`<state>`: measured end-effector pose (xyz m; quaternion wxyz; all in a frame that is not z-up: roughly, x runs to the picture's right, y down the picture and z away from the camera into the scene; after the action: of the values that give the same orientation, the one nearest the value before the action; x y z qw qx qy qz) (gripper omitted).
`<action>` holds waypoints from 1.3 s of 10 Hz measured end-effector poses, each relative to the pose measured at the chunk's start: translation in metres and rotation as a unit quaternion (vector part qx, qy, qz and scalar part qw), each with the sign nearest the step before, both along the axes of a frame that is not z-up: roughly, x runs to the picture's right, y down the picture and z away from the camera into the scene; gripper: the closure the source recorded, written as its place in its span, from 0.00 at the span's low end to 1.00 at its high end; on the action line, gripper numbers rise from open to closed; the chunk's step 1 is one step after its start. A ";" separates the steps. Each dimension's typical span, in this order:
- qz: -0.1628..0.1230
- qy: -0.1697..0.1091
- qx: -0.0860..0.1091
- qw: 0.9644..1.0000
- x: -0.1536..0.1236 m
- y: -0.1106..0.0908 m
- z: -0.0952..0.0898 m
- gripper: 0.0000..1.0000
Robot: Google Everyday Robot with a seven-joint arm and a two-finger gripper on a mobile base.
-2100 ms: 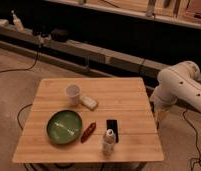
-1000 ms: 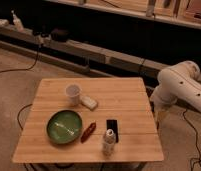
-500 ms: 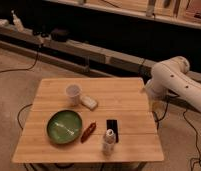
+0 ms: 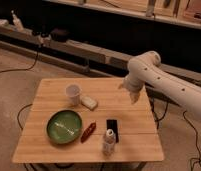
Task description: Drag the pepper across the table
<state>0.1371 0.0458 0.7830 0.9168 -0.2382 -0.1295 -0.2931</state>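
Note:
The pepper (image 4: 88, 132) is small, slender and dark red. It lies on the light-wood table (image 4: 136, 122) near the front, just right of the green plate (image 4: 64, 126). My white arm reaches in from the right. The gripper (image 4: 133, 96) hangs over the table's right rear part, well above and behind the pepper and apart from it. It holds nothing that I can see.
A white cup (image 4: 73, 93) and a small white block (image 4: 89, 103) stand behind the plate. A black flat slab (image 4: 112, 130) and a white bottle (image 4: 109, 142) stand right of the pepper. Cables lie on the floor around the table.
The arm has swung left, from beside the table's right edge to over its right rear part. The things on the table have not moved.

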 end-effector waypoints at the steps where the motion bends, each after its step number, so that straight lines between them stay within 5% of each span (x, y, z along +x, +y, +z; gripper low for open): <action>1: -0.021 -0.014 -0.010 1.000 -0.021 0.007 0.004 0.35; 3: -0.035 -0.030 -0.026 0.999 -0.051 0.016 0.013 0.35; 9: -0.031 -0.032 -0.028 0.999 -0.053 0.017 0.013 0.35; 10: -0.035 -0.048 -0.028 0.998 -0.064 0.020 0.014 0.35; 12: -0.045 -0.126 -0.043 0.990 -0.121 0.041 0.022 0.35; 13: -0.050 -0.143 -0.049 0.987 -0.133 0.049 0.025 0.35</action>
<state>0.0038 0.0945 0.8083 0.8602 -0.2450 -0.2615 -0.3628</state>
